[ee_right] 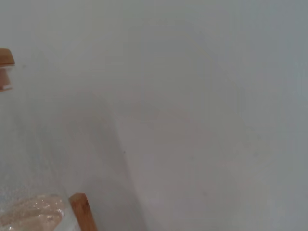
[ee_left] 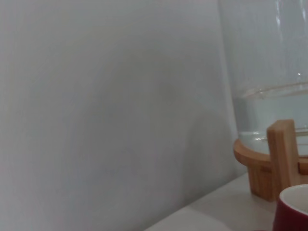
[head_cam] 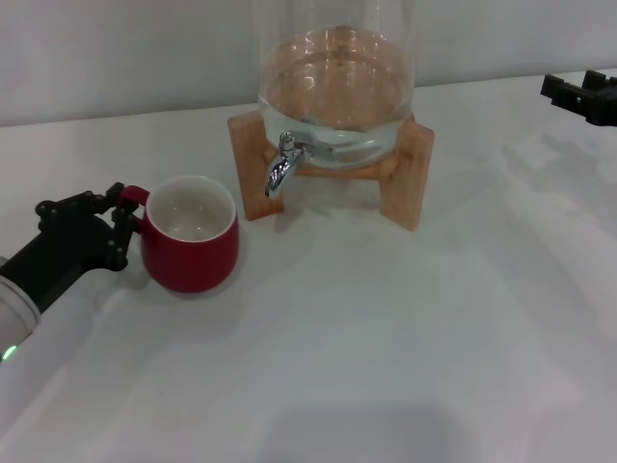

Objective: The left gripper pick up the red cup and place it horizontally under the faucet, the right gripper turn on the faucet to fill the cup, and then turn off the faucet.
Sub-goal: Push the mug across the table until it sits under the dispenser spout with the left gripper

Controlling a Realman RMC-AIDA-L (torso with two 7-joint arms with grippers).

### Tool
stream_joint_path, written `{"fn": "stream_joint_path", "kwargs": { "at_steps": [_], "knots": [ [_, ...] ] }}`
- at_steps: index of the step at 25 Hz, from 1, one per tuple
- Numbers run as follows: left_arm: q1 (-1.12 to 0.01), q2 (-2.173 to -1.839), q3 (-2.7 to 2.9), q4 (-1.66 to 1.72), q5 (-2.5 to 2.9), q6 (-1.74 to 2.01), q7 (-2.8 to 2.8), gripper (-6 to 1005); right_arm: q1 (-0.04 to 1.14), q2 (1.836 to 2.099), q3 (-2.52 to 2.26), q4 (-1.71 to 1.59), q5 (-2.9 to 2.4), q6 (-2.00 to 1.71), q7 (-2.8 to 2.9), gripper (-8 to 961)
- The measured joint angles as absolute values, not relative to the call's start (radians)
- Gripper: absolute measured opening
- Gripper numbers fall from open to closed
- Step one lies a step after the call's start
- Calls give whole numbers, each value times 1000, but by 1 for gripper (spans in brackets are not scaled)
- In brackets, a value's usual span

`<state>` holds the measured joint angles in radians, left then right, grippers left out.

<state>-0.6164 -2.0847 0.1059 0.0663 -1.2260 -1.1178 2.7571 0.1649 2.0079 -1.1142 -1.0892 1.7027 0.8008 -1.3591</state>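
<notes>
A red cup [head_cam: 191, 247] stands upright on the white tabletop [head_cam: 386, 338], its white inside facing up and its small loop handle turned toward the robot's left. The left hand [head_cam: 123, 224] is at that handle, its black fingers [head_cam: 120, 198] closed around the loop. The cup sits to the left of and a little nearer than the faucet [head_cam: 281, 166], a chrome spout curving down from a glass jar [head_cam: 335, 87] of water on a wooden stand [head_cam: 405, 174]. Cup and stand are near but apart, with a bare strip of tabletop between them, and a wide open stretch of tabletop lies in front of both. The right hand [head_cam: 581, 95] hangs at the far right edge of the head view, well away from the faucet and cut off by the frame; whether it is open cannot be told. The left wrist view shows only the cup's rim [ee_left: 293, 207] in a corner, one stand leg, the jar's waterline and a plain wall. The right wrist view shows mostly wall, with a sliver of jar and stand.
</notes>
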Motion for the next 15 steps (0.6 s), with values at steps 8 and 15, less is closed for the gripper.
{"fn": "stream_joint_path", "kwargs": {
  "at_steps": [8,15],
  "knots": [
    [-653,-2086,106,38,-1192,-1065,2757,129,166,2008,-1114,-1088,1703,801,-1361,735],
    [-677,-2086,106,17,-1187,-1064,2753,129,166,2008,-1114,-1088,1703,801,-1361,735]
  ]
}}
